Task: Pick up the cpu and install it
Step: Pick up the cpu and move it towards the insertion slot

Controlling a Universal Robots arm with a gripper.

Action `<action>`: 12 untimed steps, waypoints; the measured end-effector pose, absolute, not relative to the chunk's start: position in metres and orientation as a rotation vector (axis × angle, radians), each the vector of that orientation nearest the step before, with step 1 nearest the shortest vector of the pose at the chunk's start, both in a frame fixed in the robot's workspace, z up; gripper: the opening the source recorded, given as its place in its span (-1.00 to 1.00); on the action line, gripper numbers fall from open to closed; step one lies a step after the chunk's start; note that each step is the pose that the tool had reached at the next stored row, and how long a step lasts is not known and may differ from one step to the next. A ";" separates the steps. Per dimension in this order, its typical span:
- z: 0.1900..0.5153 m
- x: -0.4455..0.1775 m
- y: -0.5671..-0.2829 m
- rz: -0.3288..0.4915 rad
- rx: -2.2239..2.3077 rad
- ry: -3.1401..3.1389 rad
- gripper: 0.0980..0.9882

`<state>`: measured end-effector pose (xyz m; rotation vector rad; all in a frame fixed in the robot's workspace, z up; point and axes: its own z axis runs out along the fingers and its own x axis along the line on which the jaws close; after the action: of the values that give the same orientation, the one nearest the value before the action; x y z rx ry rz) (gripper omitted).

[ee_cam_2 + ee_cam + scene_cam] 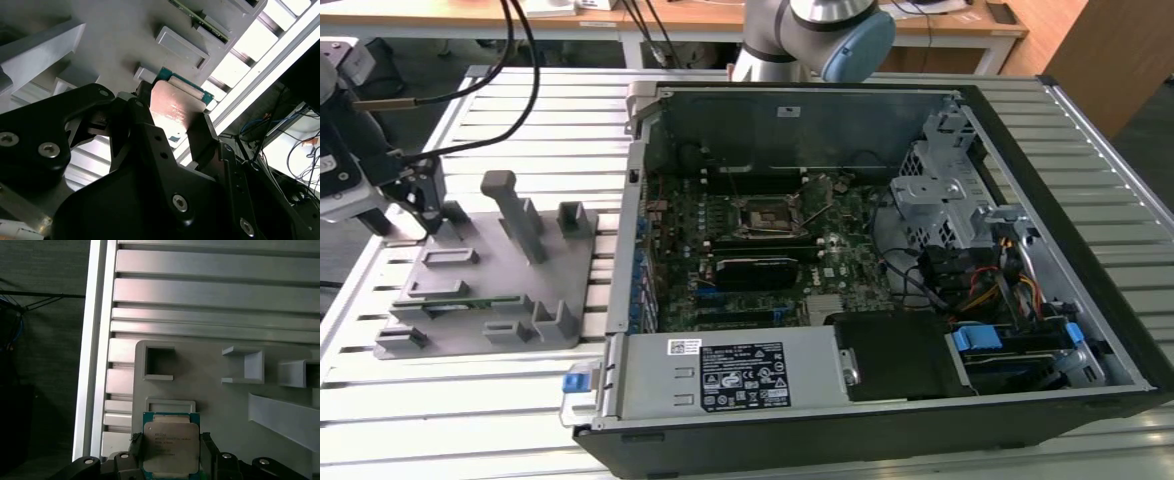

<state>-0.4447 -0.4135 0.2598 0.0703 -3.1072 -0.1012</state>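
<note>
Gripper: the gripper (411,212) is hanging over the exterior view's left end of the table, and its black fingers (134,452) are pressing in on two opposite edges of the cpu.
Cpu: the cpu (171,446) is sitting flat between those fingers, silver top facing the first wrist view, just over the grey fixture plate; I cannot tell whether it is resting on the plate or lifting clear of it.
Handling: it is looking light, stiff and thin. The polished lid is probably making it slippery, and its underside is likely fragile.
Hold: the side edges are seeming the safest place, as taken now, with a level, gentle squeeze.
Fixture: the grey fixture plate (480,285) is carrying posts and pockets close around the chip.
Surface: the slatted metal table (480,405) is lying flat under everything.
Case: the open computer case (881,425) is lying beside the plate, its socket (761,218) sitting well apart from the gripper.
Room: cables and a wooden desk (720,22) are showing behind.
</note>
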 end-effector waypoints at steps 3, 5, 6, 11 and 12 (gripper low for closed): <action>0.262 -0.445 -0.413 -0.101 0.070 -3.107 -0.01; 0.264 -0.445 -0.413 -0.101 0.070 -3.107 -0.01; 0.264 -0.445 -0.413 -0.101 0.070 -3.107 -0.01; 0.267 -0.445 -0.413 -0.102 0.070 -3.107 -0.01; 0.267 -0.445 -0.413 -0.101 0.070 -3.107 -0.01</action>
<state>-0.4447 -0.4132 0.2672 0.0703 -3.1073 -0.1014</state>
